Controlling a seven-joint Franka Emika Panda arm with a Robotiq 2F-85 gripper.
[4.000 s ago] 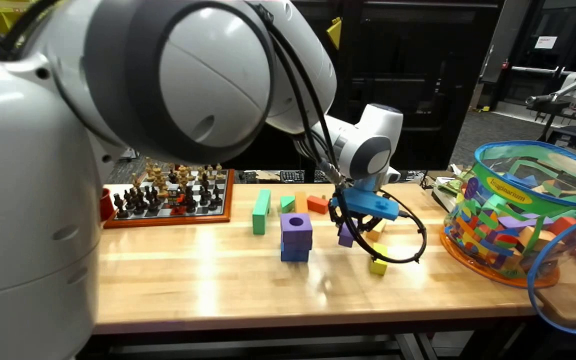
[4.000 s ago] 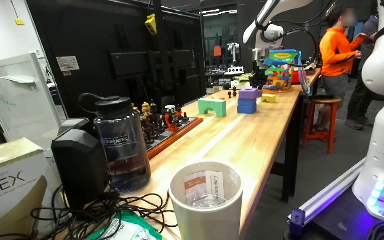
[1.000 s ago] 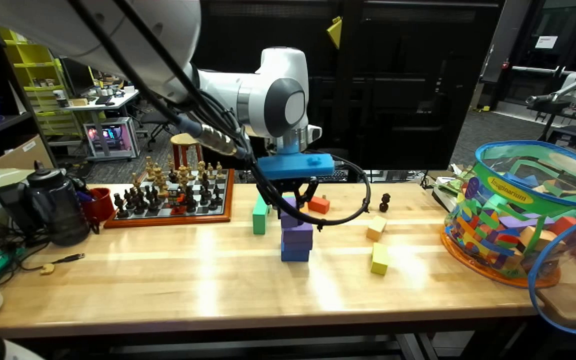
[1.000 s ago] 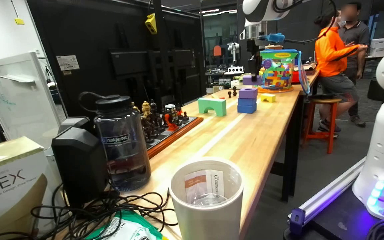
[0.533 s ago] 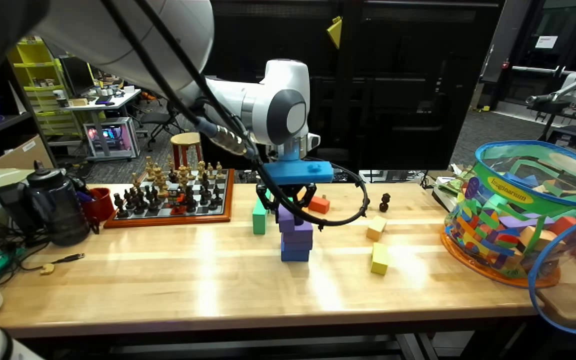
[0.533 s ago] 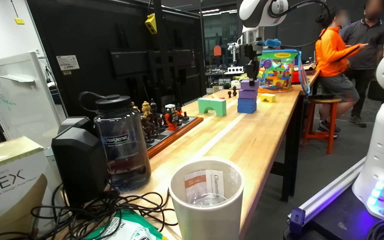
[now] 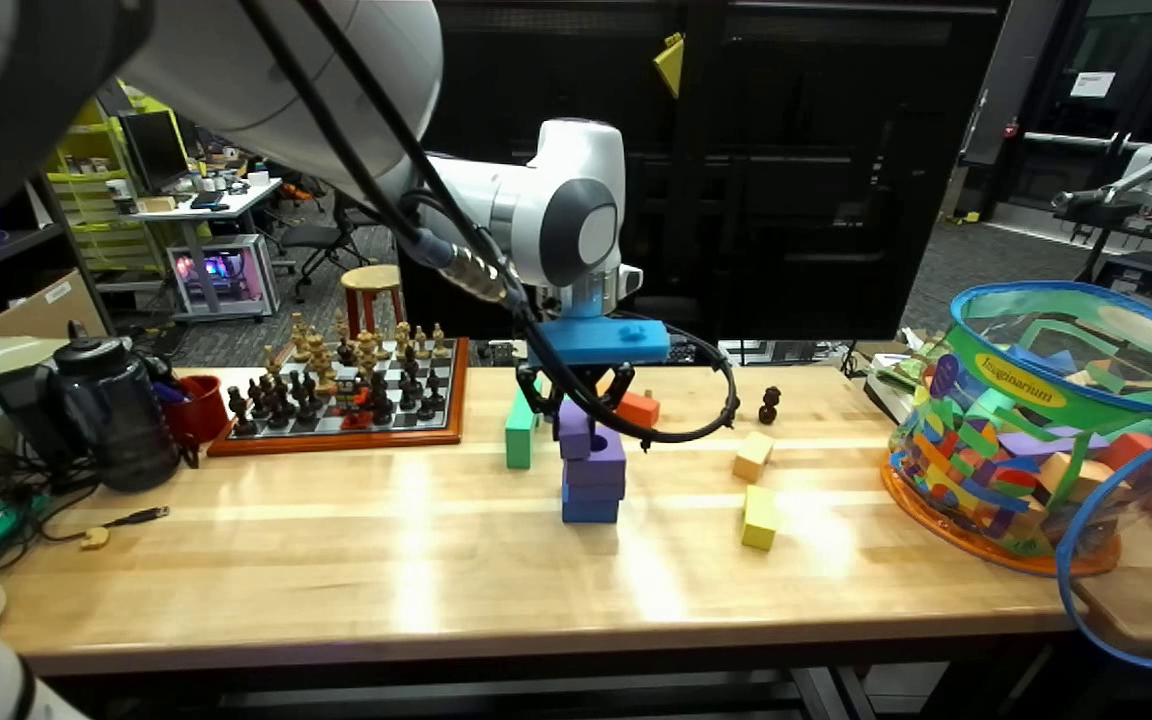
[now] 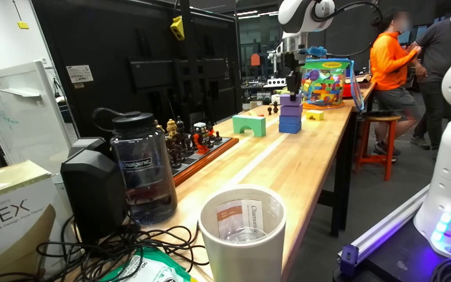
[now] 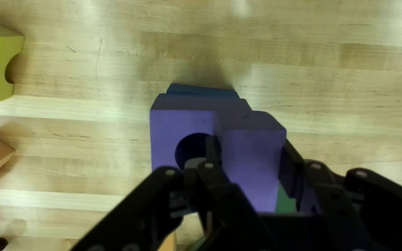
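The end effector held a purple block across its narrow width, over a stack standing about midway between the long edges of the bench. That stack had two blue blocks below and a holed purple block on top; the held block hung over the half toward the chessboard, leaving the hole partly uncovered. Contact there could not be told for certain. Three levels looked done, while the fourth was apparently not yet let go.

In an exterior view, the block stack stands between the chessboard and the bag.
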